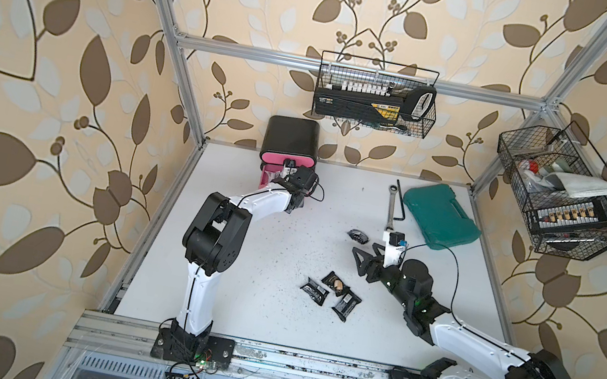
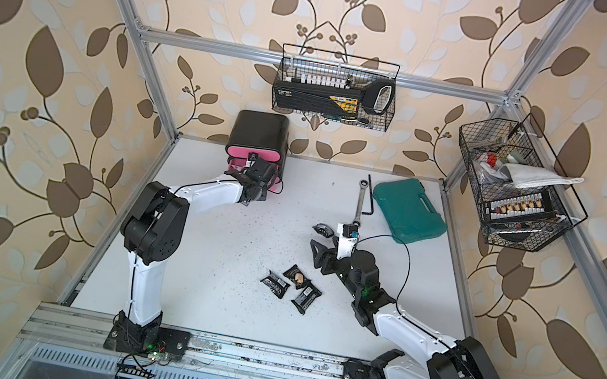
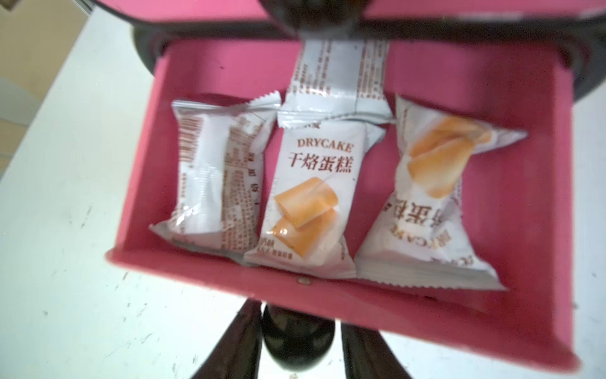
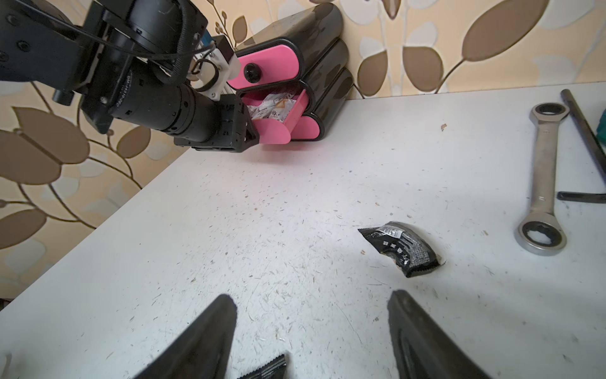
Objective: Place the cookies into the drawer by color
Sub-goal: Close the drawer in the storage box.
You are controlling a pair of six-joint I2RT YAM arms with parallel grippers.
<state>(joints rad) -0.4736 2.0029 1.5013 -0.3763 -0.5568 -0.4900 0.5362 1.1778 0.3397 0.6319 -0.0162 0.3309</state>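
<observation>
Student: Top views: what sits where?

Tutor: In both top views the drawer (image 1: 291, 142) stands at upper centre, and the left arm (image 1: 249, 200) reaches its pulled-out middle tray (image 1: 265, 177). Right of centre, the right gripper (image 1: 366, 254) shows spread, empty jaws. A lone black cookie (image 1: 357, 235) lies just above its tips. Three black cookies (image 1: 336, 282) lie below and to the left.

Student: Left wrist view?

Tutor: The open tray (image 3: 183, 269) fills the frame and holds four white cookies (image 3: 311, 197): three side by side, long axes running top to bottom, and a fourth at upper centre. At the lower edge the left gripper (image 3: 300, 320) has a finger on either side of the round black knob (image 3: 295, 347). Whether it pinches the knob cannot be told.

Student: Right wrist view?

Tutor: The right gripper's fingers (image 4: 203, 334) rise from the lower edge, wide apart, gripping nothing. The lone black cookie (image 4: 401, 249) lies above and right of the gap, its long axis slanting from upper left to lower right. The drawer (image 4: 295, 65) is well apart, at upper centre.

Student: Which arm takes it?

Tutor: Probably the right, since the cookie lies just ahead of that claw. The claw would likely need to shift rightward and turn, so that its jaws close across the short axis.
</observation>
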